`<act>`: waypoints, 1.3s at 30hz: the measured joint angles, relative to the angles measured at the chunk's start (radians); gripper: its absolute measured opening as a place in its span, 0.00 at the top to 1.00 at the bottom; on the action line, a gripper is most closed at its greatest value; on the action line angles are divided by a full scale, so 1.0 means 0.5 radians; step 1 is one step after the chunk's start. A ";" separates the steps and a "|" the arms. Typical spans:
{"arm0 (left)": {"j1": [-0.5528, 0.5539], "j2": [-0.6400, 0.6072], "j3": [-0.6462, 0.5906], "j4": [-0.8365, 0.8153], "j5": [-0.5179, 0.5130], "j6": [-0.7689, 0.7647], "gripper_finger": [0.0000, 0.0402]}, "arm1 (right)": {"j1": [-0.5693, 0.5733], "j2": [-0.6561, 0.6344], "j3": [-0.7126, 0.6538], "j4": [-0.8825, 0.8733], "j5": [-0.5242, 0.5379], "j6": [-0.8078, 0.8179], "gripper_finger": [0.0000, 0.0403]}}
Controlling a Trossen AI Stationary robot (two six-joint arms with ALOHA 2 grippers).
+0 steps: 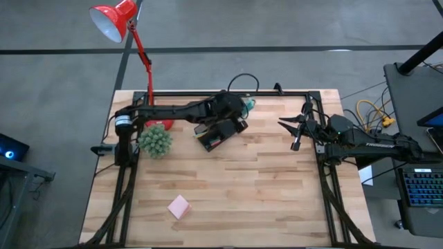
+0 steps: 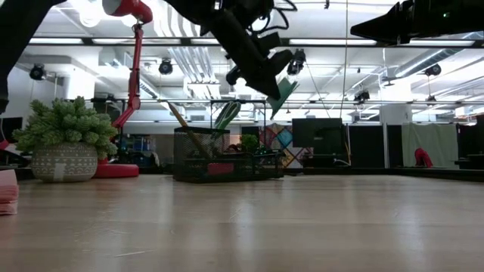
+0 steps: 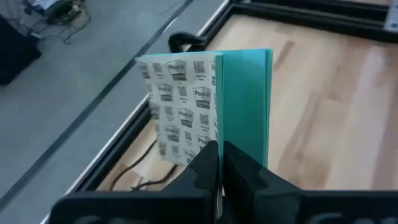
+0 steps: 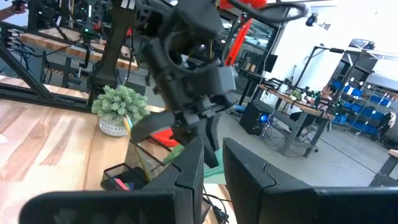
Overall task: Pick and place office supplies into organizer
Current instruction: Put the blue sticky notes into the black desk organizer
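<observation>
My left gripper (image 3: 221, 165) is shut on the green-white patterned block (image 3: 205, 106), a green sticky-note pad with a printed white back. In the high view the block (image 1: 248, 105) hangs in the air just beyond the far end of the black mesh organizer (image 1: 213, 136). The organizer (image 2: 227, 155) stands on the table with a pencil and green pieces sticking up out of it. The pink sticky-note pad (image 1: 178, 206) lies flat near the table's near edge. My right gripper (image 1: 291, 133) waits nearly shut at the table's right side, touching nothing. My left gripper pinches the patterned block between its two fingers at the middle of one edge (image 3: 239, 146). The fingers (image 2: 261, 72) slant down from the table's left. The block (image 2: 281, 96) is lifted clear, tilted, hanging below the fingertips above the organizer's top.
A potted plant (image 1: 155, 142) stands left of the organizer, beside the red lamp's base (image 2: 113, 170); the lamp's arm rises from the far left. A black cable (image 1: 242, 79) loops at the far edge. Bare wood lies between the organizer and the right arm.
</observation>
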 joint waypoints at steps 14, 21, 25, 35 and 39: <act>-0.005 0.001 -0.006 -0.261 0.083 -0.223 1.00 | 0.000 0.000 0.000 0.001 0.000 -0.003 0.87; -0.099 0.002 0.037 -0.180 0.100 -0.099 1.00 | 0.000 -0.001 0.000 0.018 0.001 -0.040 0.87; -0.125 0.002 0.056 -0.181 0.077 -0.023 1.00 | 0.001 0.026 0.000 0.000 0.001 -0.091 0.86; -0.138 -0.002 0.051 -0.192 0.076 0.053 1.00 | 0.001 0.409 -0.007 0.072 -0.001 -0.487 0.64; -0.154 -0.003 0.049 -0.194 0.065 0.186 1.00 | 0.001 0.603 0.089 0.188 -0.001 -0.600 0.60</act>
